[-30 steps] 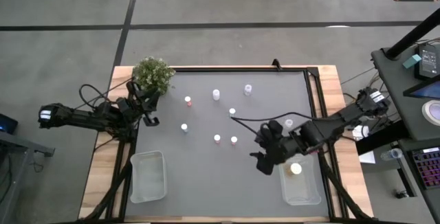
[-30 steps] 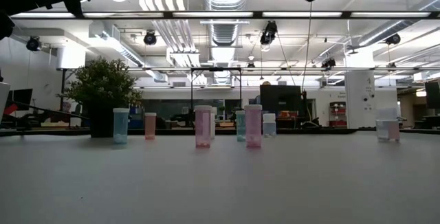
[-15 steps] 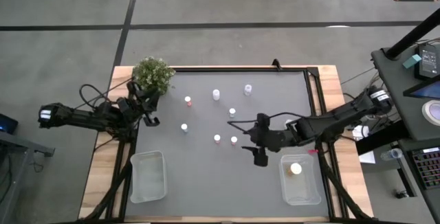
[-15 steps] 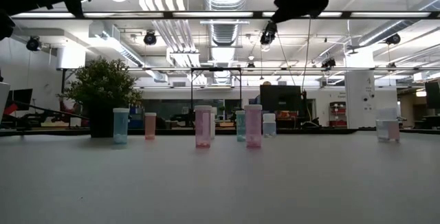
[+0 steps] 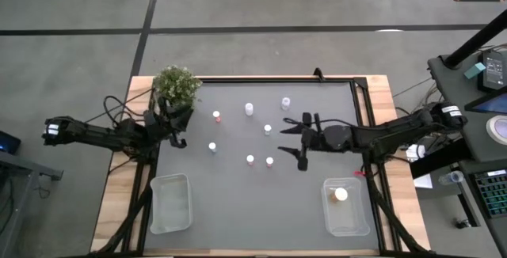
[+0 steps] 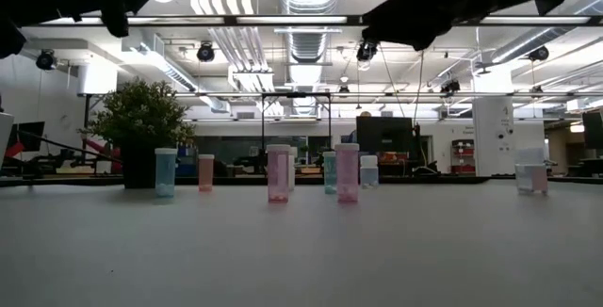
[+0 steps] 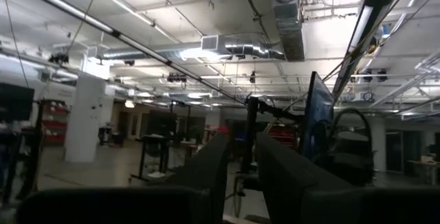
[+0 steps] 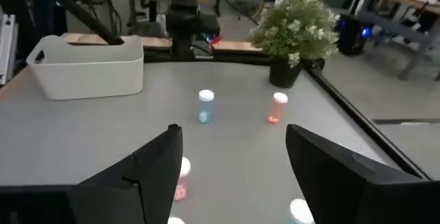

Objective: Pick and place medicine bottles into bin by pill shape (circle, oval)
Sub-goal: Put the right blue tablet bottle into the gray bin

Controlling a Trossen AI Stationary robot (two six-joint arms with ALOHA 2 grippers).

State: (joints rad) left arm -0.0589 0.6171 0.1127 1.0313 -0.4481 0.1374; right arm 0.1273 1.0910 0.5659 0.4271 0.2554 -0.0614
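Several small white-capped medicine bottles stand upright across the middle of the grey table; in the low view they form a row, a pink bottle near its middle. One more bottle lies in the right bin. My right gripper hovers open and empty just right of the middle bottles; its wrist view looks past the open gripper at a blue bottle and a pink one. My left gripper waits beside the plant, its fingers close together on nothing.
A green potted plant stands at the table's far left corner. An empty clear bin sits at the near left. A raised black frame edges the table. Cables trail from both arms.
My right gripper has swung away from above the right bin toward the middle bottles, staying open. The left arm has barely shifted.
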